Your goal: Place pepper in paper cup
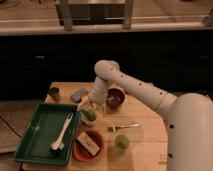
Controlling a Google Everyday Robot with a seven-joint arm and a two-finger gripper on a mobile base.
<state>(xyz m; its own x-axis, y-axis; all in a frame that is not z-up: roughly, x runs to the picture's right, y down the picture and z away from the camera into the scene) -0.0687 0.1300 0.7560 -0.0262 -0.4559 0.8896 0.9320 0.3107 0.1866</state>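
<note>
Item: one white robot arm [135,87], recorded over a wooden table [150,150].

- Arm pose: rose from the large white body at the lower right of the frame, ran up and to the left to a rounded joint just above the frame's centre, then bent sharply and dropped almost straight down toward the table.
- Gripper [94,105]: pointed downward at the end of that drop, left of centre, directly over the paper cup [84,121] and close to its rim. It was open.
- Pepper [89,115]: a dark green shape at the mouth of the paper cup, just under the gripper. Whether the gripper touched it could not be told.
- Paper cup: pale, upright, just beside the right edge of the green tray [35,131].
- Green tray: lower left of the frame, holding a white plastic utensil [62,134] that lay lengthwise.
- Small brown cup [54,93]: upright, near the table's upper left corner.
- Blue-grey sponge [79,95]: right of the brown cup, left of the lower arm.
- Dark red bowl [116,98]: just right of the lower arm.
- Metal fork [122,127]: flat on the table, below the red bowl.
- Green cup [121,143]: upright, below the fork.
- Orange bowl [80,152]: bottom centre, holding a tan block [88,142].
</note>
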